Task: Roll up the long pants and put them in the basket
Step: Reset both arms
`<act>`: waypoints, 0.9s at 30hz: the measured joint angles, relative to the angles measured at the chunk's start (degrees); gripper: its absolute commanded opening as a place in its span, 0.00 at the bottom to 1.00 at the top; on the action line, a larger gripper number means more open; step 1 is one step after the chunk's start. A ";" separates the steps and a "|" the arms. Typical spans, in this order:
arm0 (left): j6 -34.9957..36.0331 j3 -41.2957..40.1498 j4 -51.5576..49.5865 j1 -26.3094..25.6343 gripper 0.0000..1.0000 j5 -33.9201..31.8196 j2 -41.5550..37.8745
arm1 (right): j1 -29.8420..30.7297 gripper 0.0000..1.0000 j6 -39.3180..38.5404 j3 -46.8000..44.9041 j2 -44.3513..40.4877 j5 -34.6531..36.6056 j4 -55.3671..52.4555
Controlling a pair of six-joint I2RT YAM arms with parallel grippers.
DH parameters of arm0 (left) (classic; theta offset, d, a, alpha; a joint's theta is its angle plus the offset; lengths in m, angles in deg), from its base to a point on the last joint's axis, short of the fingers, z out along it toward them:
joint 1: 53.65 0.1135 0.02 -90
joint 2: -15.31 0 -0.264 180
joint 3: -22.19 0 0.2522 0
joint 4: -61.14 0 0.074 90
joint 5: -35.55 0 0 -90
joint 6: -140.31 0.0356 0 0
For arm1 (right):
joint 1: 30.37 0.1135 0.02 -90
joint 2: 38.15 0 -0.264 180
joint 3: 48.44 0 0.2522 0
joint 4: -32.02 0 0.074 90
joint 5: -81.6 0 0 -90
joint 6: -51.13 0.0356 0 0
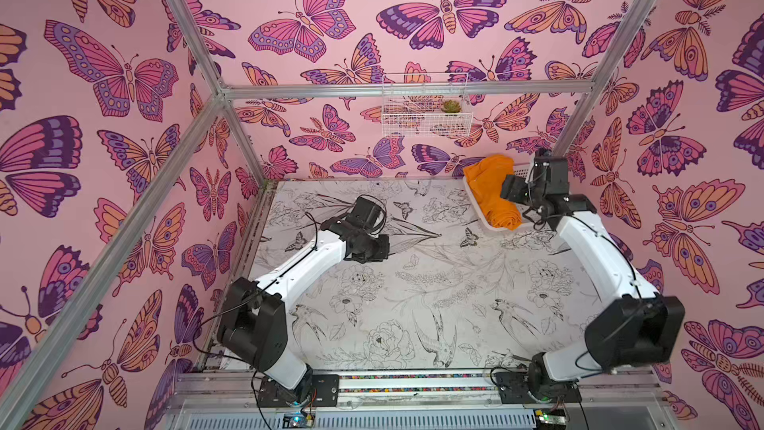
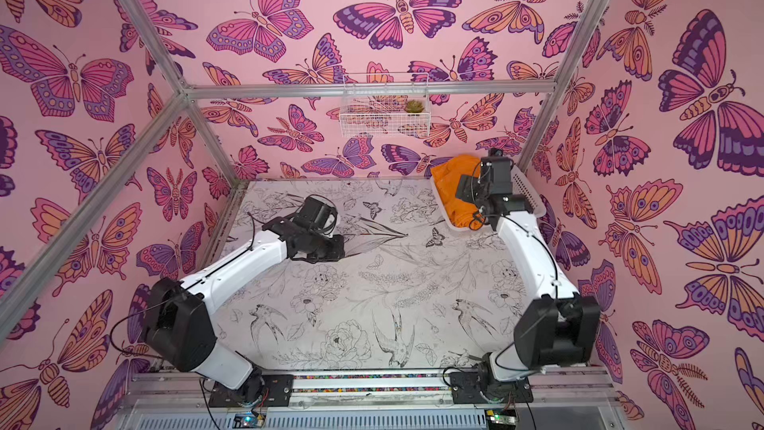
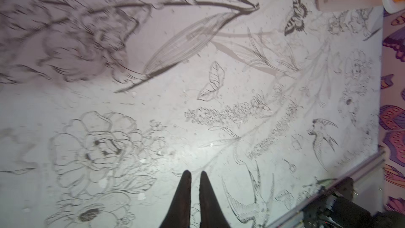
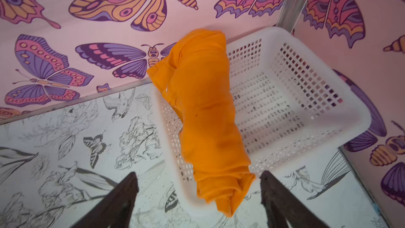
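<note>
1. The long pants (image 4: pixel 208 117) are a tight orange roll lying inside the white plastic basket (image 4: pixel 274 110). They run along the basket wall that faces the open table (image 1: pixel 413 283), and the rest of the basket floor is bare.
2. The roll's long axis runs from the basket's near rim to its far rim. The near end droops over the near rim, with its folded edges showing. The far end rises past the far rim and leans on the butterfly wall. So the roll sits aslant, not flat, probably because it is longer than the basket floor.
3. The right gripper (image 4: pixel 198 173) is high above the basket. Its fingers are spread wide on either side of the roll's near end and clear of the cloth. Nothing is clamped. The wide stance suits leaving the bundle without dragging a layer loose.
4. The left gripper (image 3: pixel 195 172) is well apart from the basket, over bare table. Its fingers are all but together with a thin slit between them, and it is empty. It seems to be moving out of the way.
5. Judged from how things lie, the rolling is done and the bundle is stowed. The overhanging near end is the part most likely to slip or unwind.
</note>
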 measured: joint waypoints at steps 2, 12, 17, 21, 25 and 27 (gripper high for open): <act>0.37 -0.52 1.42 3.96 0.28 -3.04 -2.75 | 0.04 0.99 -0.20 -7.87 -4.74 -1.33 1.73; 8.39 -20.20 24.44 26.16 0.33 -15.34 -10.73 | 0.09 0.99 -3.85 -36.04 -15.93 1.38 12.52; 13.75 -25.18 32.83 27.02 0.35 -17.27 -3.43 | 0.09 0.99 -6.78 -36.92 -10.25 3.96 18.62; 16.79 -33.09 45.70 28.94 0.96 -16.50 -3.06 | 0.09 0.99 -8.39 -41.20 -6.93 5.03 26.21; 18.47 -39.43 56.06 29.88 0.96 -15.89 -3.02 | 0.00 0.99 -9.97 -46.49 -6.01 5.40 33.77; 18.84 -41.42 61.77 29.99 0.96 -15.69 -2.91 | -0.33 0.99 -10.49 -47.93 -5.81 5.42 38.60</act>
